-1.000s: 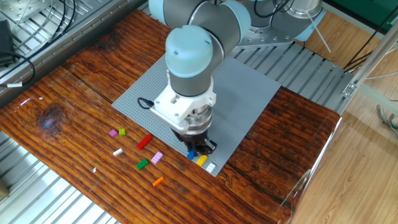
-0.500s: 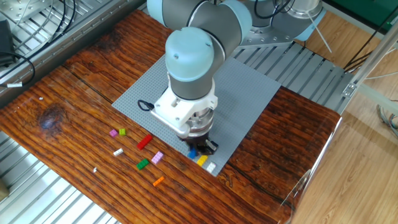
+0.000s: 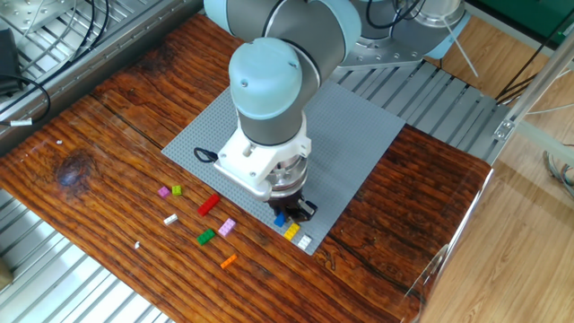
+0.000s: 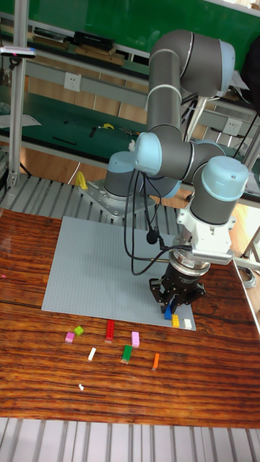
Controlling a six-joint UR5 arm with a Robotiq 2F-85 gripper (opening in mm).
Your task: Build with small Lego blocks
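Note:
My gripper (image 3: 288, 212) (image 4: 174, 300) hangs just above the near right corner of the grey baseplate (image 3: 341, 135) (image 4: 87, 267). Its fingers look open, and a blue brick is between them. The blue brick (image 3: 280, 218) (image 4: 167, 312) sits on the plate. A yellow brick (image 3: 291, 231) (image 4: 175, 320) and a white brick (image 3: 304, 240) (image 4: 187, 323) continue the row toward the corner. Loose Lego blocks lie on the wood in front: magenta (image 3: 162, 191), lime (image 3: 177, 189), red (image 3: 208, 205), white (image 3: 169, 219), pink (image 3: 226, 227), green (image 3: 205, 237), orange (image 3: 228, 261).
A black cable loop (image 3: 207, 154) hangs beside the wrist over the plate. The wooden table ends at a metal edge (image 3: 448, 260) on the right and slatted metal rails (image 3: 54, 269) in front. Shelving and cables stand at the far left.
The arm has lifted and drifted slightly left and back, while the blue brick has shifted slightly with it. The loose bricks have not moved.

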